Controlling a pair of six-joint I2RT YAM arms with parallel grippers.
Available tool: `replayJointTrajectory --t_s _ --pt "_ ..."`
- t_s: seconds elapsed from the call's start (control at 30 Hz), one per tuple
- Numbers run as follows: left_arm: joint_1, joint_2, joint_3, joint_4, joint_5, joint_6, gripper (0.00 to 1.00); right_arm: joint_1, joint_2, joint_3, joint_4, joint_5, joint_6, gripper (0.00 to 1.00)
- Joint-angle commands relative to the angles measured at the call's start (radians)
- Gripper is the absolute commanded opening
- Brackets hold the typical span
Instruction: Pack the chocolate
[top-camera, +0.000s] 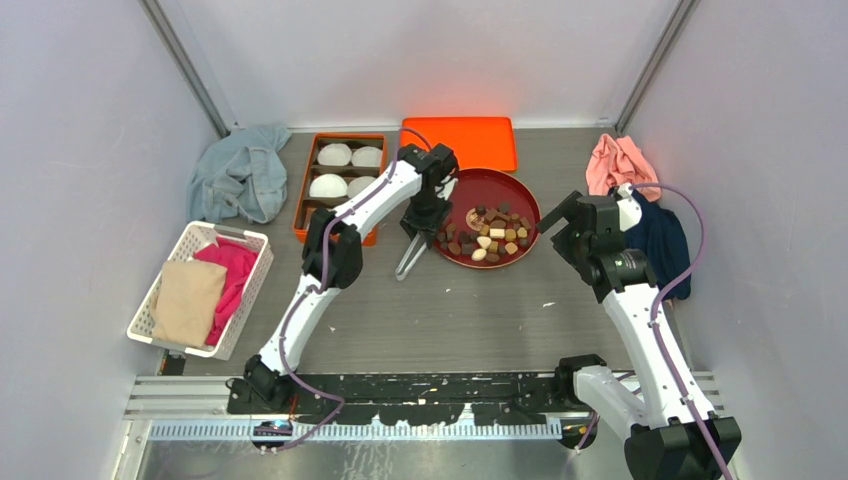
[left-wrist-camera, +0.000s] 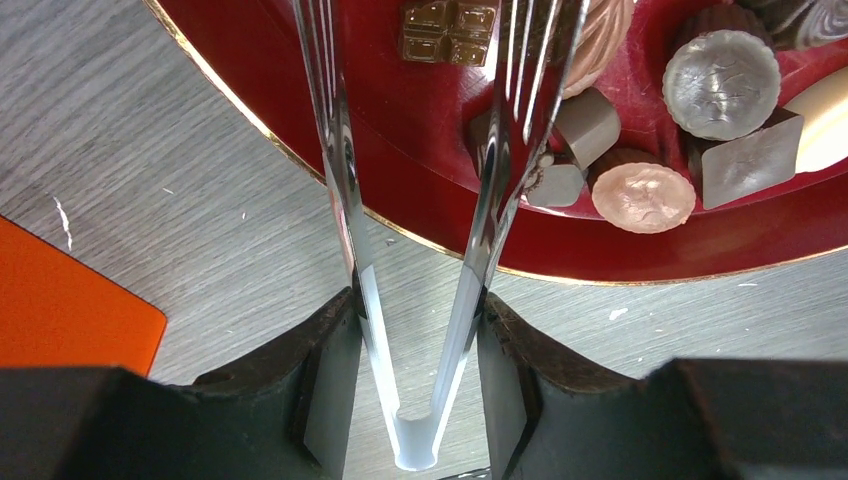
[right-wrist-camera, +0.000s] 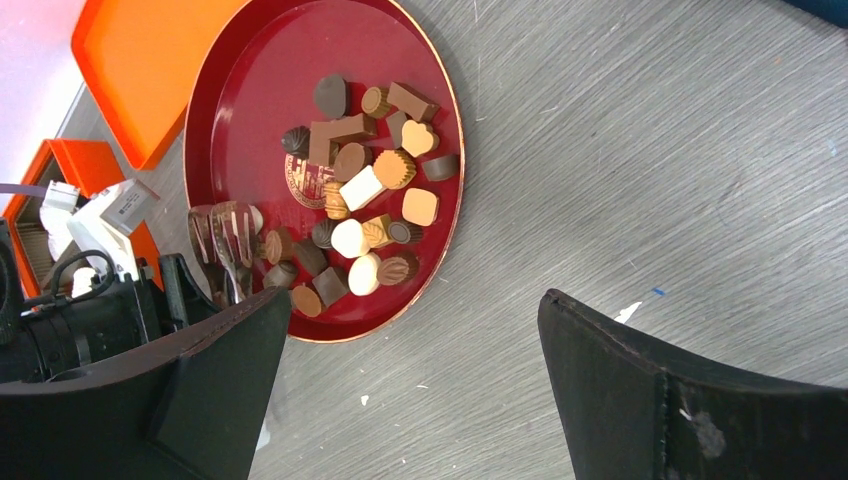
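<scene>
Left gripper (left-wrist-camera: 418, 345) clamps steel tongs (left-wrist-camera: 488, 225), tines spread over chocolates (left-wrist-camera: 641, 192) in red tray (left-wrist-camera: 400, 125); right gripper (right-wrist-camera: 410, 305) gapes beside tray.

The chocolate (right-wrist-camera: 365, 190) was dark brown, tan and cream-white, on a deep red tray (right-wrist-camera: 250, 90) with a thin gold rim. The table (top-camera: 450, 320) was grey wood-grain; the lid (top-camera: 460, 143) at its far edge plain orange; the tongs (left-wrist-camera: 340, 150) shiny silver.

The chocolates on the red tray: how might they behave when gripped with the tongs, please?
The chocolates look small, probably light. Their glossy moulded surfaces may slip between the smooth metal tongs. Pushed, they would likely slide on the glossy red tray rather than tip.
</scene>
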Motion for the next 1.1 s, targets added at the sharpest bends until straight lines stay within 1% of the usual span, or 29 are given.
replayJointTrajectory --t_s 0.0,0.3,0.5,0.67,0.8,0.9,1.07 --pt "-0.002 -0.005 0.046 -0.025 -0.008 0.001 0.46 0.0 -0.018 0.0 0.031 0.002 -0.003 1.0" --pt "-0.001 -0.015 0.051 -0.027 0.0 -0.002 0.45 -0.001 -0.018 0.003 0.028 0.002 -0.004 1.0" --pt "-0.001 -0.068 0.049 -0.01 0.001 -0.012 0.44 0.0 -0.018 0.0 0.03 0.002 -0.003 0.99" --pt "-0.002 -0.141 0.018 0.021 0.004 -0.024 0.41 0.0 -0.013 0.005 0.03 0.0 -0.003 1.0" --pt "-0.001 -0.24 -0.066 0.067 -0.01 -0.033 0.4 0.0 -0.009 0.008 0.032 -0.003 -0.003 1.0" --pt "-0.001 -0.321 -0.166 0.104 -0.033 -0.041 0.4 0.0 -0.006 0.007 0.034 -0.006 -0.003 0.99" --pt "-0.002 -0.464 -0.425 0.171 -0.072 -0.059 0.4 0.0 0.001 0.006 0.044 -0.013 -0.002 0.99"
